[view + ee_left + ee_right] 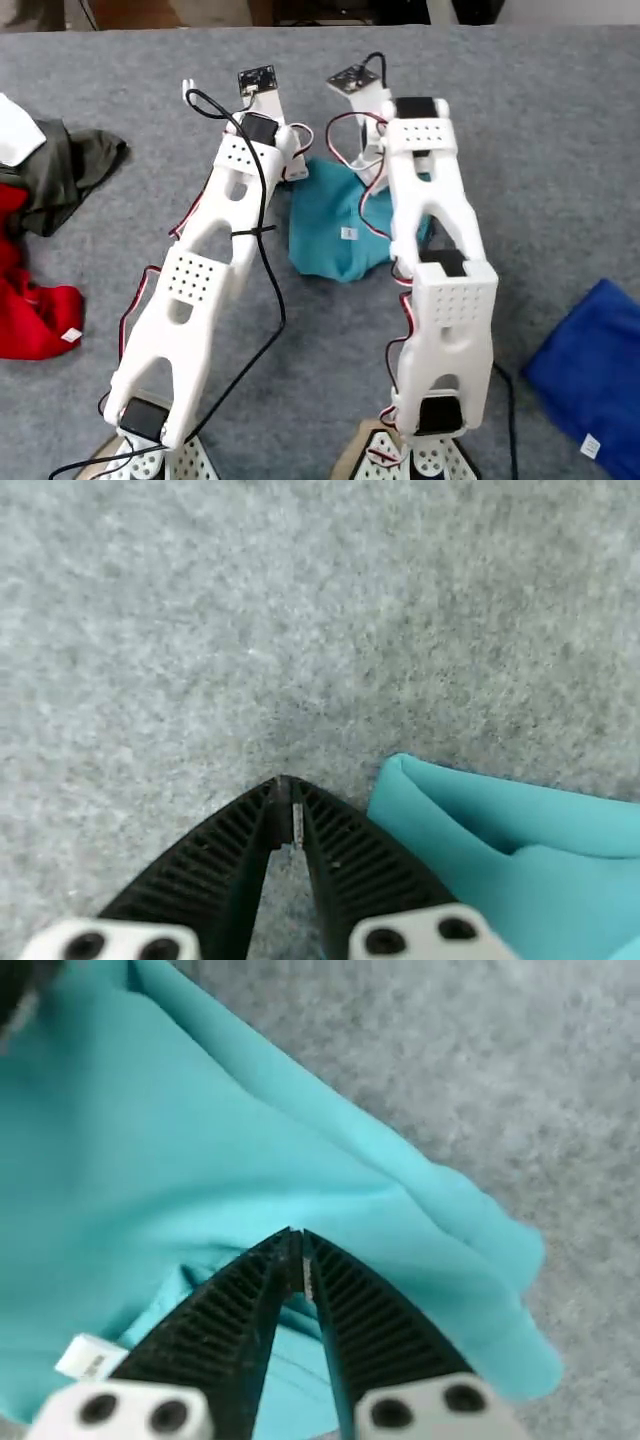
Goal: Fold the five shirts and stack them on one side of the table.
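Table (540,130): grey, fuzzy, felt-like cover. Five soft cloth pieces, one per colour.
Teal shirt (335,240): centre of table, smooth knit, folded to rough rectangle, one small white tag (347,234).
Red shirt (35,310), olive shirt (70,165), white shirt (12,130): crumpled heap at left edge.
Blue shirt (590,370): flatter, at right edge.
Left gripper (287,790): ribbed black jaws pressed together, nothing between, over bare felt just beside teal shirt edge.
Right gripper (297,1245): jaws likewise closed, over teal shirt.
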You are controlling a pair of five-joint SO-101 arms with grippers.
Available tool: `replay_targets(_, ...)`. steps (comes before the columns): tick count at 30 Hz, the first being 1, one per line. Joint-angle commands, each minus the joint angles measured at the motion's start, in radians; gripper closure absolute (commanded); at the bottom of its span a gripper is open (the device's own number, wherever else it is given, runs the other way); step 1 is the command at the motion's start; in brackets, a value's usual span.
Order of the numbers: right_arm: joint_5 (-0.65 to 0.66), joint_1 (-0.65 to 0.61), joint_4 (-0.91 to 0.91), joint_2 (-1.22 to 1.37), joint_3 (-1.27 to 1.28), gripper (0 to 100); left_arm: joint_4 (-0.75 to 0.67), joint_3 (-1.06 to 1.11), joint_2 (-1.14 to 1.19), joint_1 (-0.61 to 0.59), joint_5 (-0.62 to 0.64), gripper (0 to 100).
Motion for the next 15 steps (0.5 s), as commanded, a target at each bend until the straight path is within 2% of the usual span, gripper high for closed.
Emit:
replay_targets(1,0.008,-0.042,0.037,0.001,-0.091,99.4,-0.002,-0.012,-0.005,-0.021,0.000,98)
replay_targets(8,0.008,-0.093,0.069,0.004,-0.113,99.4,0.104,-0.015,-0.005,-0.123,-0.003,98)
replay_targets(15,0.008,-0.093,0.066,0.065,-0.097,99.4,0.121,-0.081,0.004,-0.176,0.002,98)
